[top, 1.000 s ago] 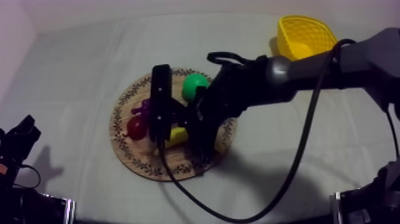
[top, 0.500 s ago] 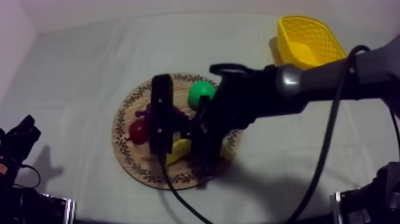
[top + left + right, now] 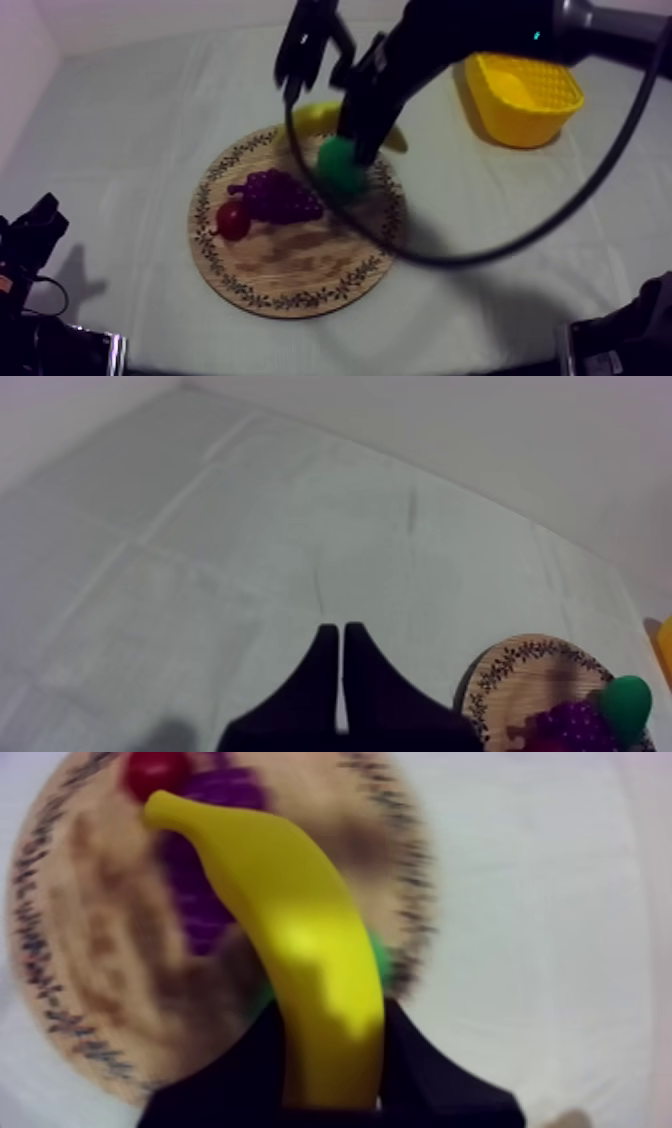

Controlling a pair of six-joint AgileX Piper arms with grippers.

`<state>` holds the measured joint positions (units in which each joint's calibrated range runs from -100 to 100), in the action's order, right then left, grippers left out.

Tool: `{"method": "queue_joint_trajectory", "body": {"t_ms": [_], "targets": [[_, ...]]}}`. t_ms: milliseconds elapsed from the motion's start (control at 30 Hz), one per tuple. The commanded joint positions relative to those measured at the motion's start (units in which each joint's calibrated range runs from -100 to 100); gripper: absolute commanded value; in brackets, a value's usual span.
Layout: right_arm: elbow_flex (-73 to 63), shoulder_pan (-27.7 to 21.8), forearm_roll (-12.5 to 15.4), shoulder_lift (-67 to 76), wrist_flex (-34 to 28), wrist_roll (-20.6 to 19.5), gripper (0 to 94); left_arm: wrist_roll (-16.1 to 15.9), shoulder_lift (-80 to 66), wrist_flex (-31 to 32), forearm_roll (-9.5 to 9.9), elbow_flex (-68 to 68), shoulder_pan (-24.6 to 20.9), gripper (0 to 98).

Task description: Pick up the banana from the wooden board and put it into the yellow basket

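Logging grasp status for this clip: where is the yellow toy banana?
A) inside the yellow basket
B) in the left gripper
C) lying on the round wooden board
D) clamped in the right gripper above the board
D: the right gripper clamps the yellow toy banana in its jaws above the round wooden board, short of the yellow basket.

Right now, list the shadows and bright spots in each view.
Top view: the right arm's shadow lies across the wooden board and the cloth beside it. Right wrist view: a bright patch on the banana, shade on it near the right end effector that grips it. Left wrist view: even light, a faint shadow beside the shut left end effector.
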<state>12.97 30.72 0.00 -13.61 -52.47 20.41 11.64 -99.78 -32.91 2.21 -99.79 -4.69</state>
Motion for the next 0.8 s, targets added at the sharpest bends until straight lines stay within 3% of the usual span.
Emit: {"method": "queue_joint_trajectory", "body": {"t_ms": [0, 433, 767], "targets": [[-4.4, -5.1, -0.2, 0.0, -1.9, 0.5, 11.8, 0.0, 0.0, 0.0, -0.03, 0.0, 0.0, 0.1], [-15.2, -23.9, 0.5, -1.7, -6.2, 4.5, 13.0, 0.0, 0.0, 0.0, -0.03, 0.0, 0.0, 0.1], [-8.2, -30.9, -0.9, -2.4, -1.1, 5.5, 13.3, 0.0, 0.0, 0.0, -0.03, 0.0, 0.0, 0.1]]}}
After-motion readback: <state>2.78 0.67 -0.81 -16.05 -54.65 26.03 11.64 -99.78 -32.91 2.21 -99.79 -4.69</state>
